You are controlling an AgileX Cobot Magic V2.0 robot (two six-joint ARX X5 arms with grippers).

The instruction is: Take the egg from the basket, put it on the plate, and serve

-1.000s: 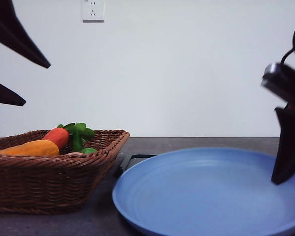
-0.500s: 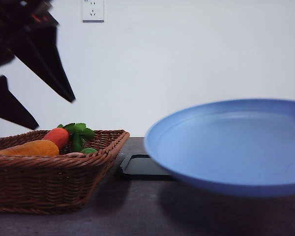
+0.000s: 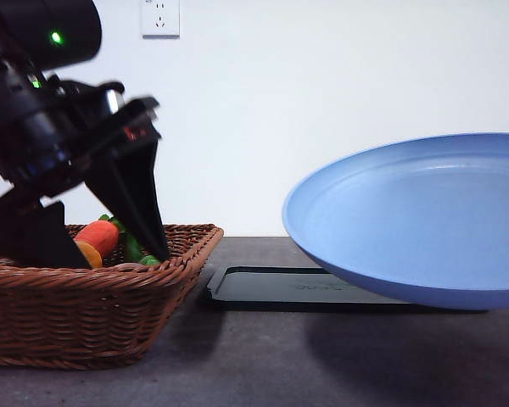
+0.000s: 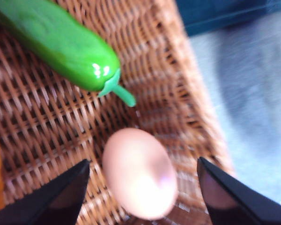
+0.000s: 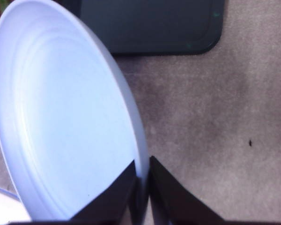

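- Since half a second earlier, the left gripper [image 3: 110, 242] has been lowered from above the basket [image 3: 110, 314] into it, and the plate [image 3: 424, 229] has been raised a little further and shifted away from the basket, so more of the tray [image 3: 297, 288] is uncovered.
- Inside the basket, the carrot [image 3: 100, 236] and an orange vegetable [image 3: 89, 253] are seen partly behind the dark fingers in the front view.
- In the left wrist view, the left gripper [image 4: 143, 187] is spread wide with nothing held; the egg [image 4: 139, 173] lies on the basket [image 4: 47, 126] weave between the two fingertips, with clear gaps on both sides.
- A green pepper lies near the egg, its stem pointing toward it without touching.
- The egg is judged light, smooth and easily cracked; it is best taken across its narrow middle with a gentle squeeze, since the rounded shell could slip out of hard fingers.
- Beside the basket, the tray rests flat on the table [image 3: 263, 365].
- Furthest from the basket, the plate is held tilted in the air, clear of the table.
- In the right wrist view, the right gripper [image 5: 143, 180] is clamped on the plate [image 5: 65, 126] rim, its fingers nearly together on either side of the edge.
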